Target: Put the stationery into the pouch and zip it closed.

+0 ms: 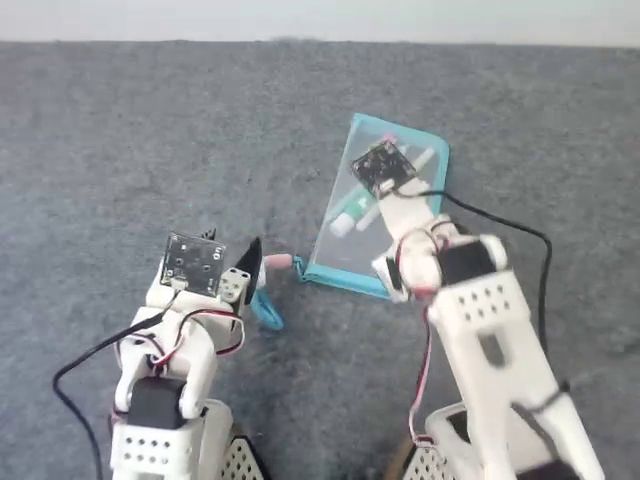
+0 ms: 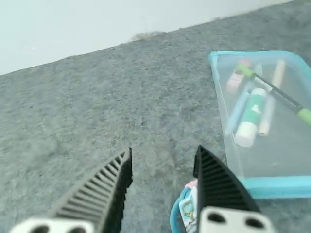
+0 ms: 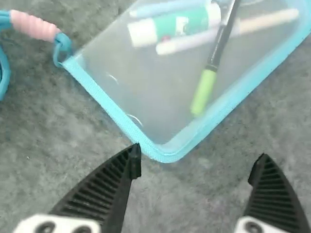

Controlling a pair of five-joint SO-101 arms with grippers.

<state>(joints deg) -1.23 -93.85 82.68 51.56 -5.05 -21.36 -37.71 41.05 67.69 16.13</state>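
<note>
The clear pouch (image 1: 368, 235) with a teal border lies on the grey carpet, and a green-and-white glue stick (image 3: 175, 24), a green-gripped pen (image 3: 209, 73) and other pens lie inside it. Its pink zipper pull (image 3: 31, 24) sits at one corner, joined to a teal strap (image 1: 268, 308). My right gripper (image 3: 198, 162) stands open just above the pouch's near corner (image 3: 165, 154). My left gripper (image 2: 163, 167) is open with nothing in it, low over the carpet, with the pull (image 2: 191, 184) and strap beside one finger. The pouch (image 2: 262, 116) lies off to its side.
Grey carpet (image 1: 150, 140) covers the whole table, and a pale wall (image 1: 300, 18) runs along the far edge. The right arm (image 1: 480, 300) hangs over the pouch's near end, with a black cable (image 1: 515, 232) looping beside it.
</note>
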